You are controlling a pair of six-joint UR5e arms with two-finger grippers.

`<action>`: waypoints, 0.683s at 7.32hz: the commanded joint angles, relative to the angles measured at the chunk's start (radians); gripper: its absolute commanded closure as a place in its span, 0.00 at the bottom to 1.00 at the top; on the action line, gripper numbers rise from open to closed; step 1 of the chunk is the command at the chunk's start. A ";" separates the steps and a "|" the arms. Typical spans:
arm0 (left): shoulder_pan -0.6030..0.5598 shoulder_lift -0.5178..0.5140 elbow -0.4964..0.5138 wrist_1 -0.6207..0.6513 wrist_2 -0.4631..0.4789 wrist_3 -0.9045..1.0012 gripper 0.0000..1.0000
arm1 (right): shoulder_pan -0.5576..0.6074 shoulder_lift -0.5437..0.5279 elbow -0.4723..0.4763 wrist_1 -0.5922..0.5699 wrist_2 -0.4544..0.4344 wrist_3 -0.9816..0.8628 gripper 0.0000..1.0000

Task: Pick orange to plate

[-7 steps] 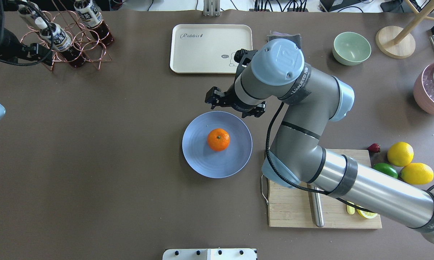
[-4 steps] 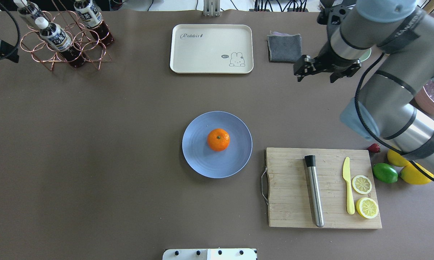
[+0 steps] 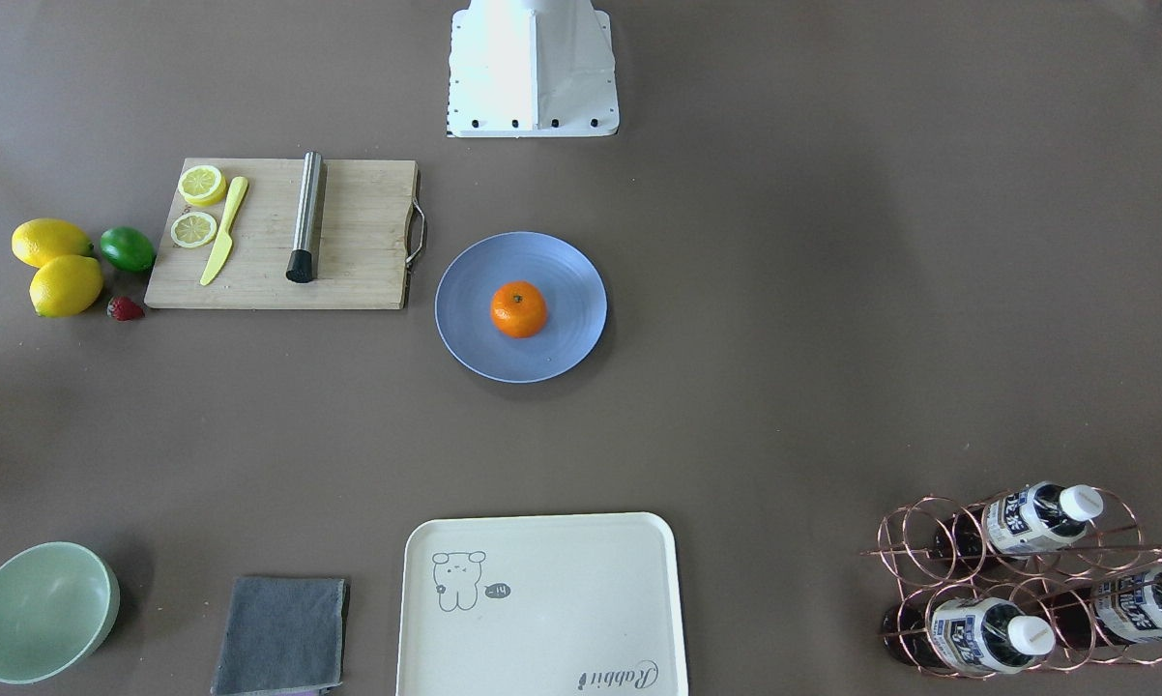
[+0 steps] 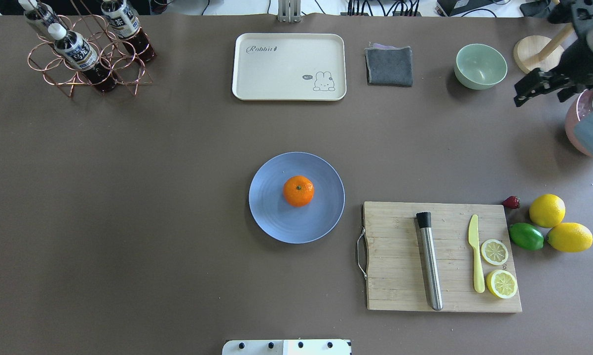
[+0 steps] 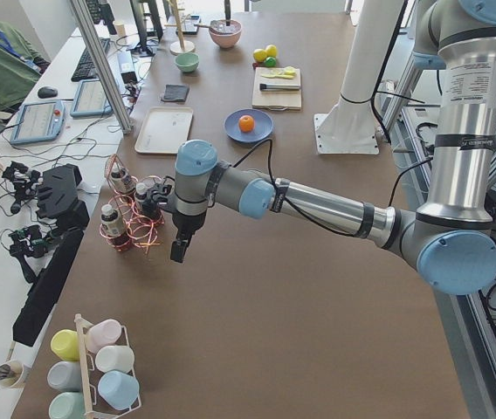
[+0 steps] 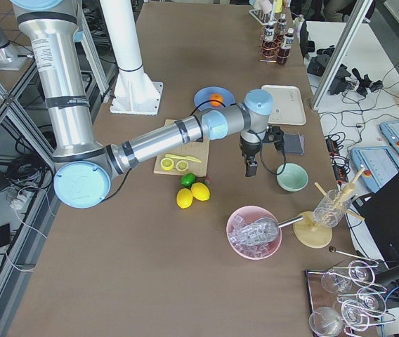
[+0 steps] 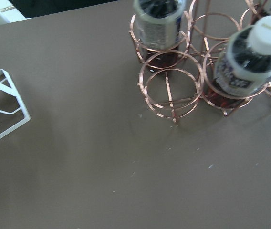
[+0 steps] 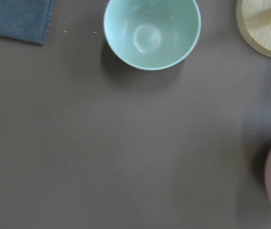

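The orange rests in the middle of the blue plate, and it shows the same way in the front view, orange on plate. No gripper is near them. My right gripper hangs open and empty at the far right, between the green bowl and the pink bowl. Its wrist camera looks down on bare table below the green bowl. My left gripper shows only in the left side view, beside the bottle rack; it is empty, and I cannot tell whether it is open or closed.
A cutting board carrying a muddler, knife and lemon slices lies right of the plate. Lemons and a lime sit past it. At the back are a cream tray, grey cloth and bottle rack.
My right arm has swung from just behind the plate out to the table's far right. The left arm has left the overhead view. The orange has stayed on the plate.
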 commanded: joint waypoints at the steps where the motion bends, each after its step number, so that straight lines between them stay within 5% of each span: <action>1: -0.060 0.039 0.034 -0.003 -0.066 0.044 0.02 | 0.199 -0.046 -0.159 0.001 0.080 -0.271 0.00; 5: -0.060 0.052 0.050 -0.016 -0.067 0.049 0.02 | 0.282 -0.054 -0.208 0.004 0.065 -0.313 0.00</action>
